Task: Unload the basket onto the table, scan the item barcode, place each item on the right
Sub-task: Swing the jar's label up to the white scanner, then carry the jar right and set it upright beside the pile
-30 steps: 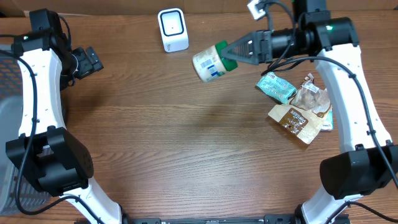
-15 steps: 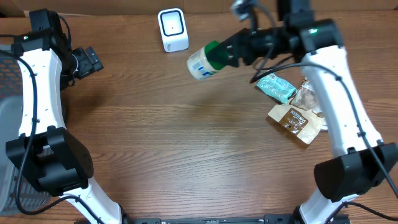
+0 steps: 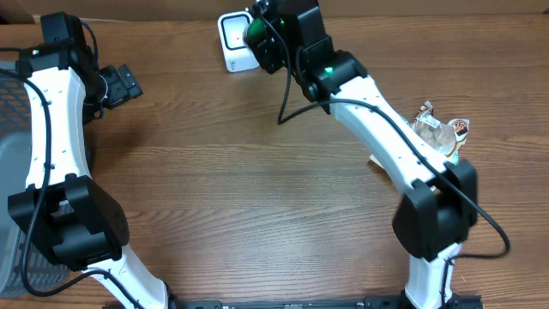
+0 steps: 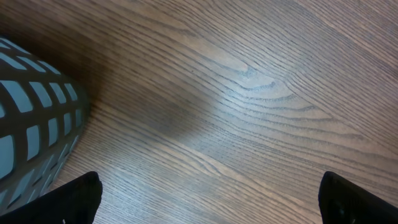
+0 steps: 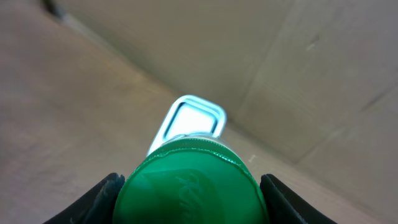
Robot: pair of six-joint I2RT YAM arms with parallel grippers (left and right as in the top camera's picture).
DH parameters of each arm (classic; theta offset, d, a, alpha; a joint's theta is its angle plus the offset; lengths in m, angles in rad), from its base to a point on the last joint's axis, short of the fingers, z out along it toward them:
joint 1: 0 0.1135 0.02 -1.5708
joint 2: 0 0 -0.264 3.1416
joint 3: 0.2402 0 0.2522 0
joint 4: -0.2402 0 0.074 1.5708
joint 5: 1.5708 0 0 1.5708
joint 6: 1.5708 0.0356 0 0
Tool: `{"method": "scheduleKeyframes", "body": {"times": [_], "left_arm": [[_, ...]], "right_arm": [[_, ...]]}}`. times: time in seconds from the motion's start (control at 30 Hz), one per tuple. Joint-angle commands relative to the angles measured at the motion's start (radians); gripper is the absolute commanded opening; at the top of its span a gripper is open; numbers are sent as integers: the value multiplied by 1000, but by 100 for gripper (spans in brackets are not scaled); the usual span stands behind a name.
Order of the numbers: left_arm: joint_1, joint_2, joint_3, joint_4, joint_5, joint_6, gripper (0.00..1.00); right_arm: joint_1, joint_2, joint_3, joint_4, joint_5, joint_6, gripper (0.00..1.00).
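The item is a white bottle with a green lid, held by that lid between the black fingers of my right gripper. In the overhead view only a bit of the green lid shows under the right gripper, close against the white barcode scanner at the table's back edge. From the right wrist, the scanner lies just beyond the bottle. No barcode is visible. My left gripper hangs open and empty at the far left, its fingertips wide apart over bare wood.
A grey slotted basket stands at the left table edge and fills the left wrist view's corner. Snack packets lie at the right, partly under the right arm. A cardboard wall runs behind the scanner.
The right arm has swung left and toward the back, carrying the bottle from just right of the scanner down to it. The left arm has not moved.
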Motion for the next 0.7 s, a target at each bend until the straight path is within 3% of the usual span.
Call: {"method": "scheduleKeyframes", "body": {"times": [0.0,0.5,0.67], "left_arm": [[-8,6,-5,4,-10,-3,99],[-8,6,-5,4,-10,-3,99],[-8,6,-5,4,-10,-3,100]], "right_arm": [[-5,47,2,126,81,-105,20],[-5,312,3,700,22,-413,22],[-4,349,3,710,13,-720,26]]}}
